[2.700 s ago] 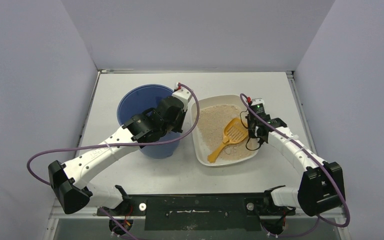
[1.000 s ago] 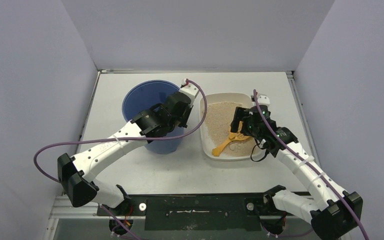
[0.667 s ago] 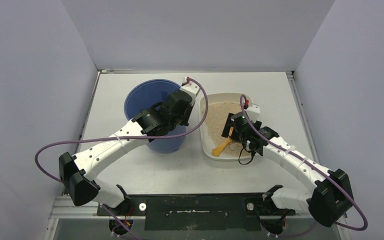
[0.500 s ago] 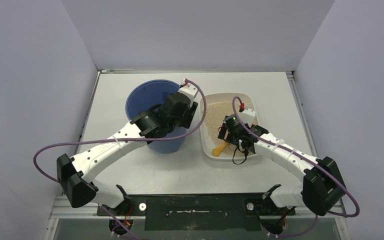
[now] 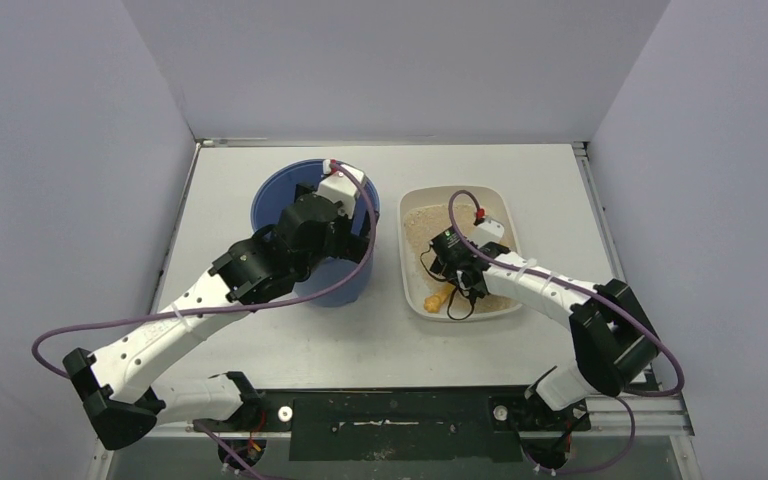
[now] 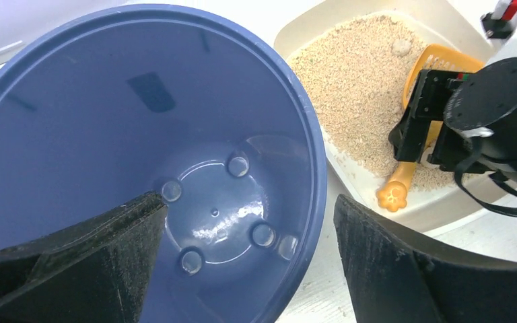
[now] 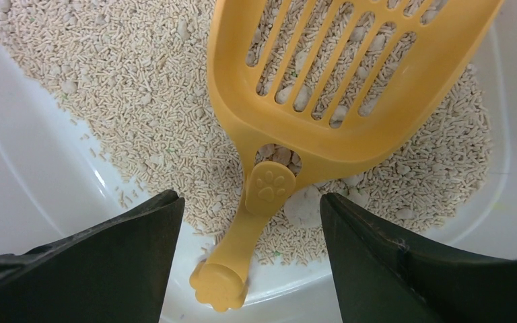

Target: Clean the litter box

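Note:
The litter box point(image 5: 498, 204) is a cream tray with tan granules, right of the blue bucket point(image 5: 278, 196). An orange slotted scoop point(image 7: 323, 145) lies in it, its handle point(image 5: 440, 297) pointing at the near-left corner. My right gripper point(image 7: 249, 202) hangs low over that corner, open, with the handle between its fingers and untouched on both sides. My left gripper point(image 6: 248, 202) is open above the bucket point(image 6: 141, 121), straddling its right rim without touching. A pale clump point(image 7: 303, 205) sits beside the handle.
The bucket stands close to the tray's left wall point(image 6: 358, 173), with a narrow strip of table between them. The right arm's wrist point(image 6: 491, 108) is over the tray. Grey walls close the table on three sides.
My left gripper has opened and let go of the bucket's rim, rising a little. My right gripper has swung left across the tray and come down around the scoop's handle.

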You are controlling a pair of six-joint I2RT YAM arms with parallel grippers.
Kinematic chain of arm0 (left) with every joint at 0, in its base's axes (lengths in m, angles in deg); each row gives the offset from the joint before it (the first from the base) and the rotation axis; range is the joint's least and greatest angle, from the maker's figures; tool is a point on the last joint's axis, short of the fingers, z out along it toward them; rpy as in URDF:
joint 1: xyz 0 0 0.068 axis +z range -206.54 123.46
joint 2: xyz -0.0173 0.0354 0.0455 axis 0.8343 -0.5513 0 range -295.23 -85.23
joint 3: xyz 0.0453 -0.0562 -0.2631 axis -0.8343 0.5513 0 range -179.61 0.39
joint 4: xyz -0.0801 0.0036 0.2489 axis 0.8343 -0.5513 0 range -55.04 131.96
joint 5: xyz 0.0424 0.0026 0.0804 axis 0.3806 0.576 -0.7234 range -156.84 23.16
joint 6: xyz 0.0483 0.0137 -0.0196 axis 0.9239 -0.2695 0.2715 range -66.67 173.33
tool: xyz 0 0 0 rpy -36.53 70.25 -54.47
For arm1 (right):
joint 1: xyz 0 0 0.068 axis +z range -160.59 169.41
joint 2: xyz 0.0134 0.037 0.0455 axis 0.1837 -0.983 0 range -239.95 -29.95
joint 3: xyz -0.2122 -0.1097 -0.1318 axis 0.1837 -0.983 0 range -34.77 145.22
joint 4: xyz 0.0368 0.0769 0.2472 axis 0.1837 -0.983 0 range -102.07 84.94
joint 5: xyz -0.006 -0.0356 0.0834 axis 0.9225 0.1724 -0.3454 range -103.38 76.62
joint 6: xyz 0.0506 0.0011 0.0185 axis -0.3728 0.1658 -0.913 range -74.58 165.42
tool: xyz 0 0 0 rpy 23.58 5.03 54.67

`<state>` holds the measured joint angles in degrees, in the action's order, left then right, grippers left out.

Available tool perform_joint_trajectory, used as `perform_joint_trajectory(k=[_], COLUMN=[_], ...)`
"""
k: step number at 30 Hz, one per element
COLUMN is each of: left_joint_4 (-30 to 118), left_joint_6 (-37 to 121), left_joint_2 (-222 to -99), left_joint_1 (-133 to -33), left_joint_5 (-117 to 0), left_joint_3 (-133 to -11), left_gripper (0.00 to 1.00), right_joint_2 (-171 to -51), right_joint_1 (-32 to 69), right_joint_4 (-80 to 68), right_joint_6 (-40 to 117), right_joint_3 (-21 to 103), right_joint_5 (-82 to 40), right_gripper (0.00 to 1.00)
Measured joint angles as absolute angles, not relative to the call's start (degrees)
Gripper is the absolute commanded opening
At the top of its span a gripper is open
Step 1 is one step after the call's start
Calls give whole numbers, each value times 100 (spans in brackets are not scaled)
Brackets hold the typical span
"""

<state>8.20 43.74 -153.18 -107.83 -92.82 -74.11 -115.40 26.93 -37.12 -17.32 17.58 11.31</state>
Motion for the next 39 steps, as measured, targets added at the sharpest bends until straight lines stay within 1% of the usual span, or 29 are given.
perform_joint_trajectory(k=[8,15,17,18,21,24,29,34,39], left_joint_4=[1135,1509,1603,1631,1773,1852,1894,1924,1955], left_joint_6=[4602,4711,4720,4720,4722,4724,4724,4724,4720], left_joint_2=[-14682,-14107,-13997,-13967,-13919,-13919,-13910,-13860,-13805], left_joint_1=[-10783,-10783,-10783,-10783,-10783,-10783,-10783,-10783,-10783], left_joint_5=[-9299,-9452,-9496,-9511,-9566,-9638,-9734,-9889,-10077], left_joint_3=[-6891,-6261,-6139,-6102,-5997,-5918,-5857,-5824,-5805], left_gripper=[97,97,97,97,97,97,97,97,97], right_joint_2=[-11962,-12257,-12308,-12325,-12345,-12336,-12183,-11709,-11136], right_joint_1=[2702,2702,2702,2702,2702,2702,2702,2702,2702], right_joint_4=[-3736,-3732,-3736,-3738,-3791,-3823,-3911,-3948,-3832], right_joint_6=[-2055,-2235,-2256,-2265,-2274,-2267,-2217,-2023,-1500], right_joint_3=[1861,1892,1892,1898,1942,1979,1979,1977,1942], right_joint_5=[1303,1371,1377,1384,1404,1443,1478,1504,1583], right_gripper=[60,44,35,26,9,0,0,0,0])
